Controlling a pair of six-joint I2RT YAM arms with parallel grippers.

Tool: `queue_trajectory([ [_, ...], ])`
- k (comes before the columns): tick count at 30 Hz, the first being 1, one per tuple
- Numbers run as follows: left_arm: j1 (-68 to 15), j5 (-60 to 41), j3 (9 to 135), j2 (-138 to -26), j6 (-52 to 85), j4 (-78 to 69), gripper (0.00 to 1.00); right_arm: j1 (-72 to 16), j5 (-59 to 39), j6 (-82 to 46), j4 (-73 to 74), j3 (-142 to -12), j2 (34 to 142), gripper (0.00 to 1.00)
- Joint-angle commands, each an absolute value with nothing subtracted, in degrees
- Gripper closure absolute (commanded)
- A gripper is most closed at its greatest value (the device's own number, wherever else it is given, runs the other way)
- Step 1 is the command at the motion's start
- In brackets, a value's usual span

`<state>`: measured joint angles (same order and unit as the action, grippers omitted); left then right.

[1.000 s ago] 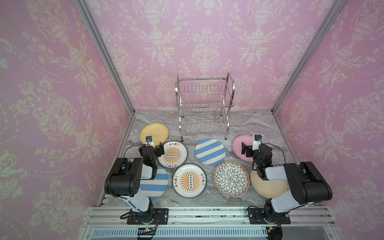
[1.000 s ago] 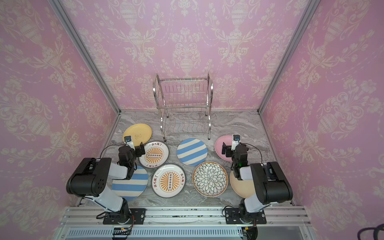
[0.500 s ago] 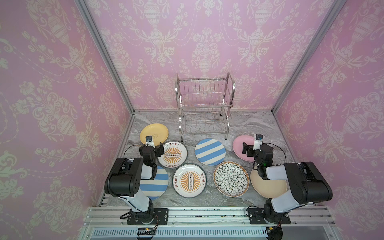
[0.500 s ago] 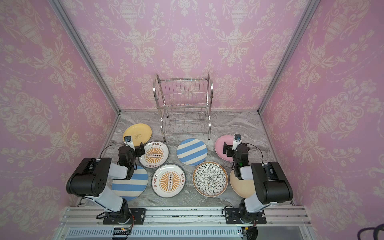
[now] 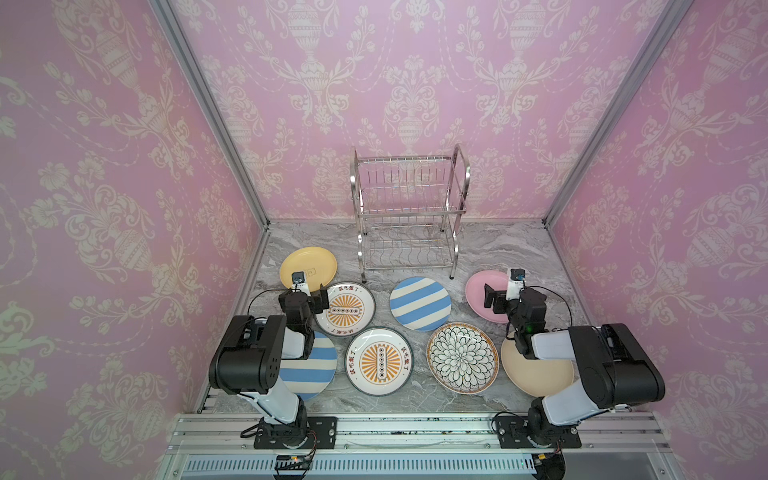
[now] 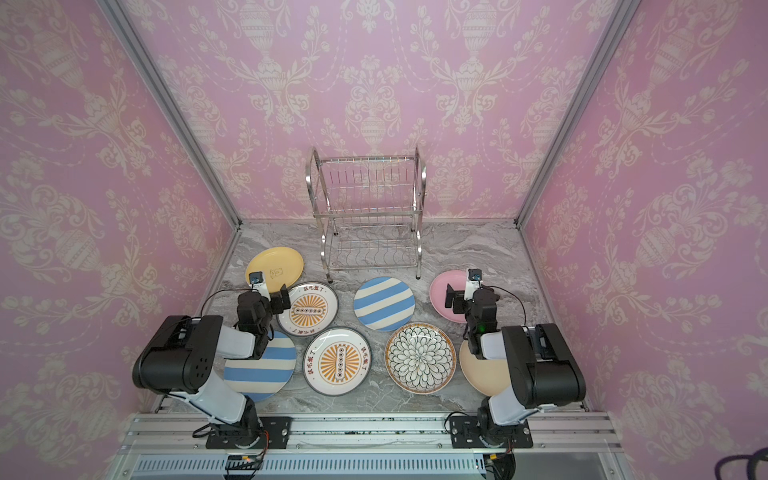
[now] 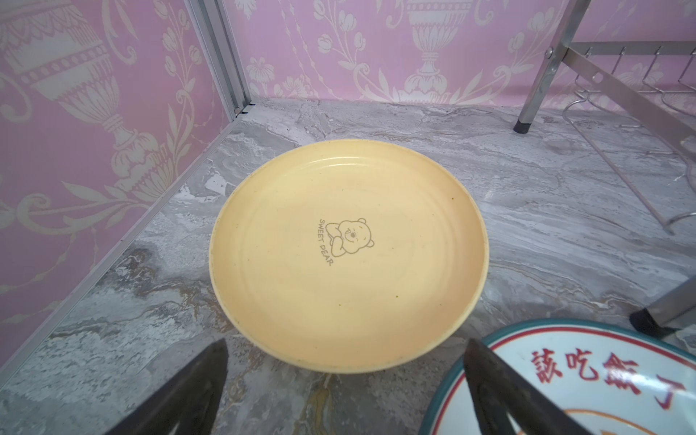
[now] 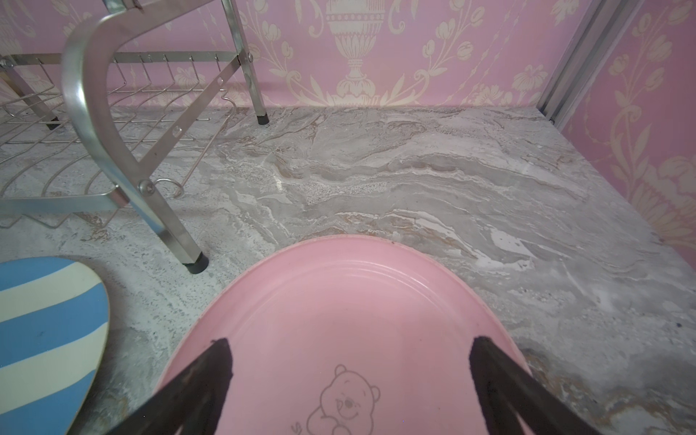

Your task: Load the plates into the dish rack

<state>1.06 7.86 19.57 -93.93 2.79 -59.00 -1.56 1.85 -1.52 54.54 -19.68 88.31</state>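
The steel dish rack (image 5: 409,216) (image 6: 370,212) stands empty at the back. In front of it the plates lie flat on the marble: yellow (image 5: 308,266) (image 7: 348,256), two orange sunburst (image 5: 347,309) (image 5: 379,360), two blue-striped (image 5: 419,303) (image 5: 311,370), black-petal (image 5: 462,358), pink (image 5: 478,291) (image 8: 339,320) and beige (image 5: 536,374). My left gripper (image 5: 308,297) (image 7: 346,350) hovers open at the yellow plate's near rim, one finger over a sunburst plate's edge. My right gripper (image 5: 500,295) (image 8: 350,342) is open above the pink plate, holding nothing.
Pink patterned walls with aluminium corner posts (image 5: 216,124) close in the left, back and right. The rack's black-footed legs (image 8: 196,263) stand close to the pink and striped plates. Bare marble (image 8: 414,169) lies to the right of the rack.
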Motion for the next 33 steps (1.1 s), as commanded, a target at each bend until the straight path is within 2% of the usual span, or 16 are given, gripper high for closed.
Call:
queue_trajectory([
  [1,1.6,6.3,20.3,-93.9,1.6,-58.3,0.01,-1.2,1.1,-2.0,54.1,-20.9,88.5,0.00],
  [6,1.6,6.3,20.2,-93.8,1.6,-58.3,0.01,-1.2,2.0,-2.4,51.6,-21.6,86.8,0.00],
  [10,1.6,5.8,20.7,-91.2,1.6,-55.6,0.01,-1.3,4.9,-3.3,33.7,-27.3,76.7,0.04],
  [13,1.6,5.8,23.7,-84.3,1.3,-44.4,0.01,-1.2,6.9,-5.9,21.8,-32.0,68.8,0.03],
  [16,1.5,5.0,27.9,-76.1,4.1,-33.3,0.01,-1.0,7.7,-7.8,6.8,-39.5,65.5,0.00],
  [18,1.5,-0.1,30.0,-71.4,6.5,-28.4,0.01,0.6,5.9,-10.5,-2.6,-45.2,65.9,0.01],
  [20,1.3,-7.6,32.0,-68.4,7.9,-25.0,0.01,4.0,-0.6,-13.3,-11.4,-50.3,67.8,0.06],
  [22,0.9,-11.0,32.8,-66.5,11.0,-23.4,0.01,7.3,-6.5,-15.3,-17.8,-54.1,70.0,0.12],
  [24,0.7,-12.8,32.3,-65.2,13.7,-22.9,0.01,9.1,-7.7,-15.0,-21.3,-55.3,71.3,0.13],
  [28,0.5,-14.9,30.0,-62.8,13.4,-20.8,0.01,13.2,-11.6,-15.8,-22.0,-52.8,73.7,0.18],
  [33,0.5,-18.2,23.2,-62.0,14.3,-31.0,0.01,14.8,-15.6,-17.9,-19.2,-46.7,76.8,0.22],
])
